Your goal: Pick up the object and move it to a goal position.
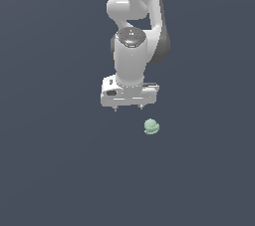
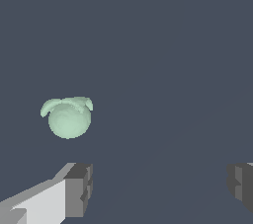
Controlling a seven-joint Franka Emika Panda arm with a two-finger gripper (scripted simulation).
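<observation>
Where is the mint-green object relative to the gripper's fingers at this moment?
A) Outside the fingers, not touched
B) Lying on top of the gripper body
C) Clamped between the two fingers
A: in the wrist view the object lies apart from the open gripper, beyond one finger, and nothing is between them.

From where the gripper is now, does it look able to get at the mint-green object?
Probably yes. The jaws of the gripper stand open, wider than the object, and nothing lies between them. The object sits apart, off toward the exterior view's right, so the gripper must first shift over it.
</observation>
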